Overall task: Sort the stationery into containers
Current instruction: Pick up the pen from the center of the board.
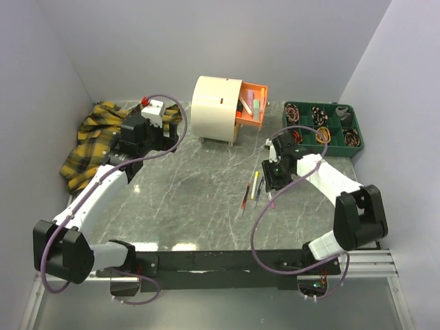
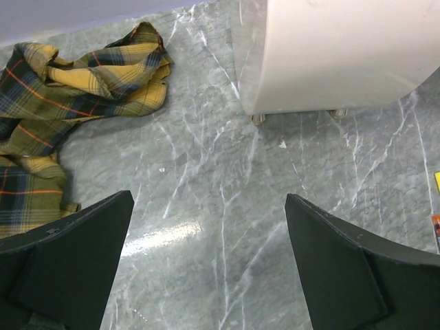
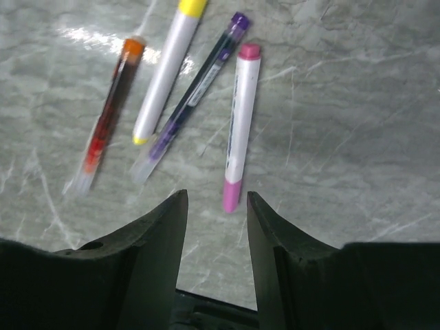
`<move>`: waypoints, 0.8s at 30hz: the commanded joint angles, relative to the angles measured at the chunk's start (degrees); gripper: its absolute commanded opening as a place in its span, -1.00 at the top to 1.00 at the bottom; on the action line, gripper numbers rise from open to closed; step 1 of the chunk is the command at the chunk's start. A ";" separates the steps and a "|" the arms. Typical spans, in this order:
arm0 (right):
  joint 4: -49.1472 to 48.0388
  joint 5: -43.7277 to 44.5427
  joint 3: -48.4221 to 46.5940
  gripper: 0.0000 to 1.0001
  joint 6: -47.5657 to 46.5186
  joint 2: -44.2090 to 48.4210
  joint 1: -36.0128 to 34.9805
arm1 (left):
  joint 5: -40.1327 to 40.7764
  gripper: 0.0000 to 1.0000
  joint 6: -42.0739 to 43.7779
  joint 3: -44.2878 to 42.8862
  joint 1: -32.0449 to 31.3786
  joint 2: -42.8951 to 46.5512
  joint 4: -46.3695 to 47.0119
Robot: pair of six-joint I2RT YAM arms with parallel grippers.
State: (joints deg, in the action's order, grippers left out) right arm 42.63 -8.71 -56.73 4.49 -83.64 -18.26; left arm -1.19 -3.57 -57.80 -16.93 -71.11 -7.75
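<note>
Four thin pens lie side by side on the marble table: red (image 3: 106, 127), yellow (image 3: 165, 75), purple (image 3: 192, 96) and pink (image 3: 240, 117); they also show in the top view (image 1: 256, 187). My right gripper (image 3: 216, 196) is open and empty, low over the table, with the pink pen's near end just ahead of its tips. The cream cabinet (image 1: 216, 110) stands at the back with its orange drawer (image 1: 262, 93) pulled open, with highlighters (image 1: 251, 106) in it. The dark green tray (image 1: 323, 125) is at the back right. My left gripper (image 2: 209, 199) is wide open and empty.
The yellow-black plaid cloth (image 1: 96, 137) lies bunched at the back left, close to my left gripper (image 1: 157, 113). The tray's compartments hold coiled bands and a grey object (image 1: 344, 113). Grey walls close in the table on three sides.
</note>
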 commanded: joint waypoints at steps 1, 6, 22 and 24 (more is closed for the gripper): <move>-2.90 1.68 -2.15 0.05 0.34 -4.42 -0.55 | 1.02 -0.99 1.46 0.50 -0.03 2.82 1.95; -3.78 1.42 -4.44 0.07 0.61 -10.40 -0.55 | 1.02 -0.99 1.90 0.50 0.75 3.09 1.51; -3.70 2.74 -3.74 0.20 1.04 -18.23 -0.37 | 0.75 -0.99 -0.20 1.64 4.53 2.47 1.77; -3.61 1.43 -3.91 0.44 0.43 -18.75 -0.20 | 0.75 -0.99 -0.29 1.81 4.80 2.64 1.94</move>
State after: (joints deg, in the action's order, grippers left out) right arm 39.42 -6.85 -61.71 5.26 -100.77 -18.48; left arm -0.54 -2.74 -56.42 -12.95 -69.56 -7.94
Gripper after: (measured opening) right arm 0.389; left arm 0.995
